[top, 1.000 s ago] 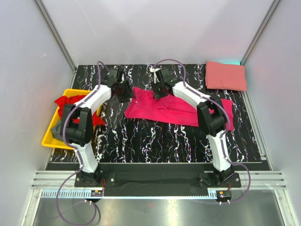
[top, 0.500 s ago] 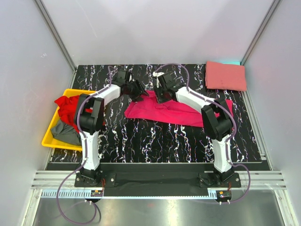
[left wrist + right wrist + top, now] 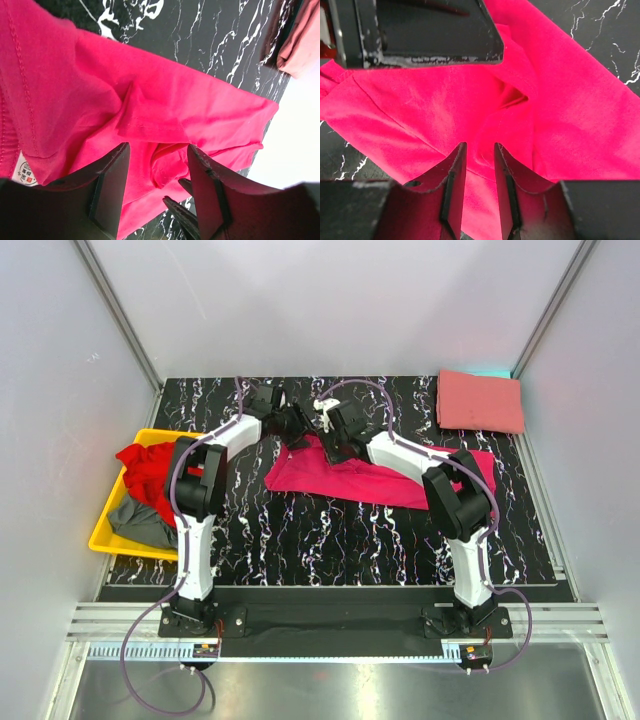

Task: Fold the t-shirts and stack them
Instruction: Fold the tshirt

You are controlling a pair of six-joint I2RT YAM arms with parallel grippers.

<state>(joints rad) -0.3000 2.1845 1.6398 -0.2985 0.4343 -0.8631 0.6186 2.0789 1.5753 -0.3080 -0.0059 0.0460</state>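
The left gripper (image 3: 158,148) jaws are about half open, with a fold of the magenta t-shirt (image 3: 190,107) lying between and beyond them on the surface (image 3: 210,30). The right gripper (image 3: 480,146) jaws are nearly closed over the same shirt; whether it is gripped cannot be told.

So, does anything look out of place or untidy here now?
The magenta t-shirt lies wrinkled and askew mid-table. The red t-shirt spills over the rim of the yellow bin, bunched beside the grey t-shirt.

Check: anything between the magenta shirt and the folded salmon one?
Nothing. Only bare marbled tabletop separates the magenta shirt from the salmon shirt, clearest in the top view.
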